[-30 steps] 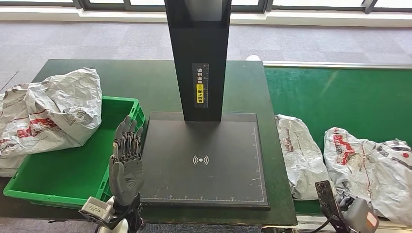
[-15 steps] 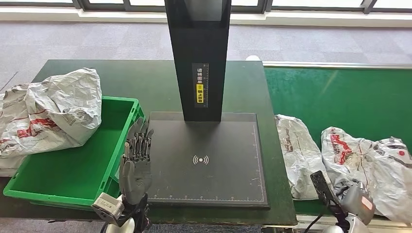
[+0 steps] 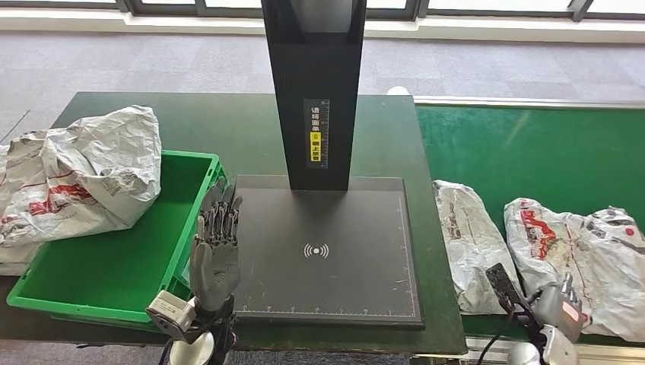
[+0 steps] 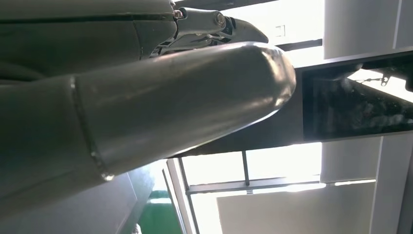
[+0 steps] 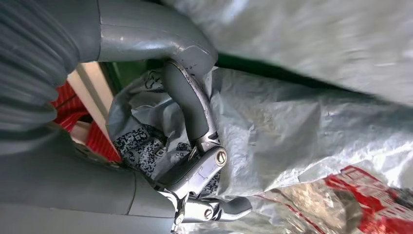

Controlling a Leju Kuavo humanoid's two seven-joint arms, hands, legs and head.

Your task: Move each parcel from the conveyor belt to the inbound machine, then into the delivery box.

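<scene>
Far left of the head view, a crumpled grey parcel (image 3: 76, 179) lies over the left rim of the green delivery box (image 3: 114, 266), same place as a second ago. Just right of the box, lower left of centre, the left hand (image 3: 215, 247) stands upright with fingers straight and slightly apart, holding nothing; it has drifted right since a second ago, from over the box's right wall to the left edge of the inbound machine (image 3: 323, 251). In the left wrist view the hand (image 4: 146, 97) shows as a grey thumb against windows. Centre frame, the machine's black plate carries no parcel, its black post (image 3: 313, 91) rising to the top edge. Right of the machine, a long grey parcel (image 3: 471, 243) lies on the green conveyor belt (image 3: 532, 152), just beside the table edge. Further right a second belt parcel (image 3: 586, 258) with red print lies near it, its right end shifted slightly up and left. Lower right corner, the right hand (image 3: 559, 304) sits at that parcel's near edge, lower and further in than a second ago. In the right wrist view the right hand (image 5: 195, 146) has fingers curled onto the grey film; whether it grips cannot be told.
</scene>
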